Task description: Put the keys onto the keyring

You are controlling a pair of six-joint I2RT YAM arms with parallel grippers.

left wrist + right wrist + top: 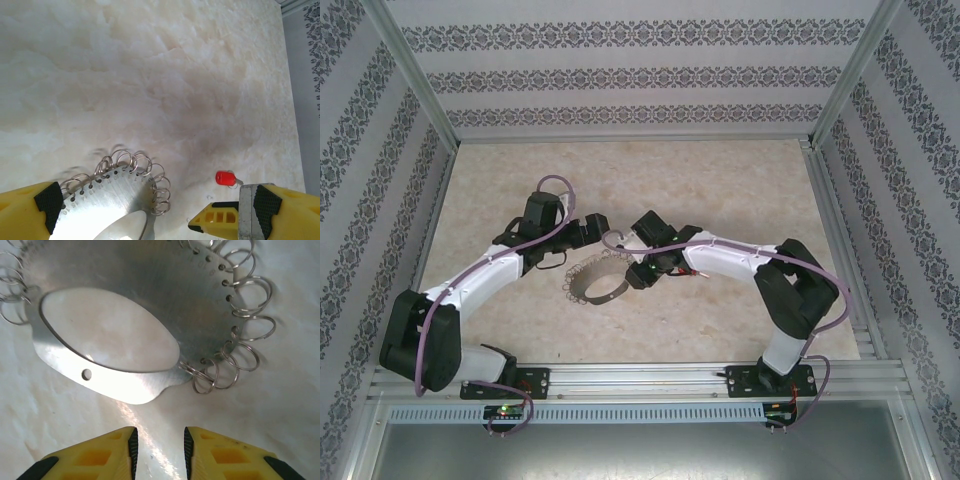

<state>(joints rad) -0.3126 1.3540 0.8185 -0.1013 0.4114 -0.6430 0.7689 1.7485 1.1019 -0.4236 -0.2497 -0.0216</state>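
The keyring point(592, 286) is a flat silver hoop fringed with small split rings, lying on the table between the two arms. In the left wrist view its ringed edge point(113, 195) lies between the wide-apart fingers of my left gripper point(152, 212), which is open and holds nothing. The key point(225, 178), tiny with a red head, lies on the table just beyond the right finger point(272, 207), apart from the hoop. My right gripper point(160, 452) hovers just short of the hoop's plain band point(125, 386), jaws partly apart over bare table with nothing between them.
The table top point(720, 190) is pale marble-patterned. Patterned walls with metal posts point(835, 75) close in the left, back and right sides. A metal rail point(650, 378) carrying the arm bases runs along the near edge.
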